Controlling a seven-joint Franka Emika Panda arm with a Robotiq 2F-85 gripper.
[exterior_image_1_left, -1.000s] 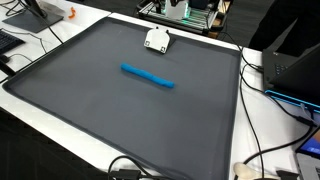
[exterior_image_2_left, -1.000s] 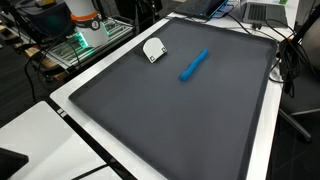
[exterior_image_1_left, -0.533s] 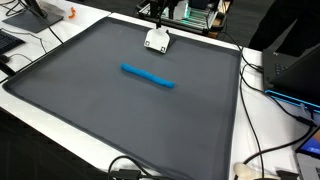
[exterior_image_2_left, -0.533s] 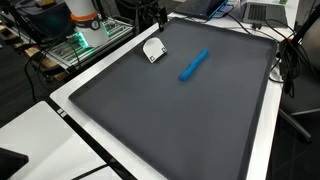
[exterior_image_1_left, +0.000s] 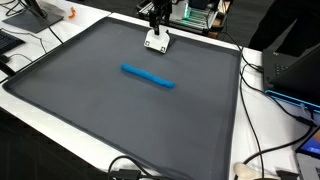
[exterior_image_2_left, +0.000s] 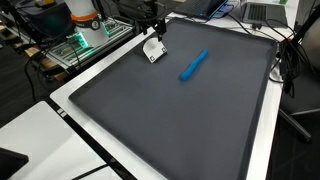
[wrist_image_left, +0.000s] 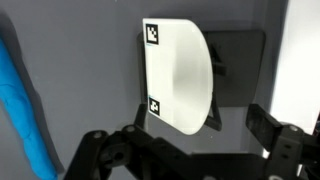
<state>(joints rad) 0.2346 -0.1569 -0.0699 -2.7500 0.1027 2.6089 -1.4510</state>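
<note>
I stand beside the worktop (exterior_image_1_left: 45, 128) and see the arm at the far edge of a large dark mat (exterior_image_1_left: 100, 105) that covers nearly all of it. The end effector (exterior_image_1_left: 157, 27) points down over a small white piece (exterior_image_1_left: 157, 42) which lies on the mat, close to that far edge. In both exterior views the fingers are just above this piece. Whether they already touch it, I cannot tell.

The end effector is spread wide and carries nothing. In the wrist view its two dark fingers (wrist_image_left: 98, 150) stand well apart at the bottom of the picture, one on each side of the white piece (wrist_image_left: 175, 75). This piece has one straight side and one rounded side. Along the straight side there are two small black and white square marks. Beside the rounded side a darker grey part shows, but what it is I cannot say.

A long blue stick (exterior_image_1_left: 147, 76) lies flat near the middle of the mat, well apart from the white piece and at a slant to the mat's edges. In the wrist view only a part of it appears at the left border (wrist_image_left: 18, 100). Some black cables (exterior_image_1_left: 256, 70) lie on the white worktop beside the mat.
</note>
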